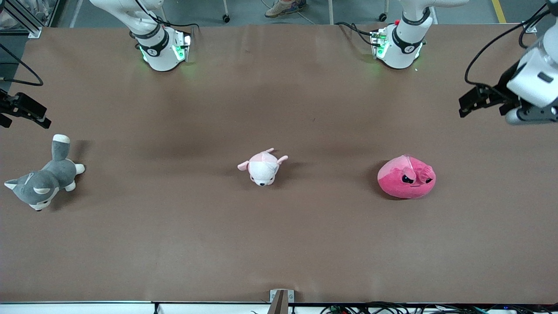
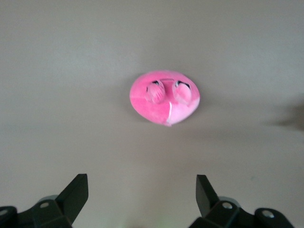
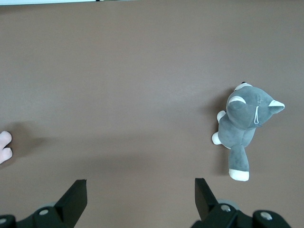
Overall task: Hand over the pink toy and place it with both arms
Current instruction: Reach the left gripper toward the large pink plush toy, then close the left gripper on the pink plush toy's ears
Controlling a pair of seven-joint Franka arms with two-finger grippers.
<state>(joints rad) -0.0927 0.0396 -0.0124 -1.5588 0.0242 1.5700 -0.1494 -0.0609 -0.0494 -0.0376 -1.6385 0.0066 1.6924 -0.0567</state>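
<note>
The pink toy (image 1: 406, 177) (image 2: 165, 103), a round hot-pink plush with angry black eyes, lies on the brown table toward the left arm's end. My left gripper (image 1: 463, 104) (image 2: 142, 186) hangs open above the table at that end, off to the side of the toy, with nothing between its fingers. My right gripper (image 1: 37, 117) (image 3: 140, 190) is open too, up over the right arm's end of the table, above the bare surface beside the grey husky. Neither gripper touches anything.
A pale pink-and-white plush animal (image 1: 263, 166) (image 3: 4, 147) lies mid-table. A grey-and-white plush husky (image 1: 43, 180) (image 3: 245, 126) lies at the right arm's end. The two arm bases (image 1: 163, 48) (image 1: 399, 46) stand along the table's edge farthest from the front camera.
</note>
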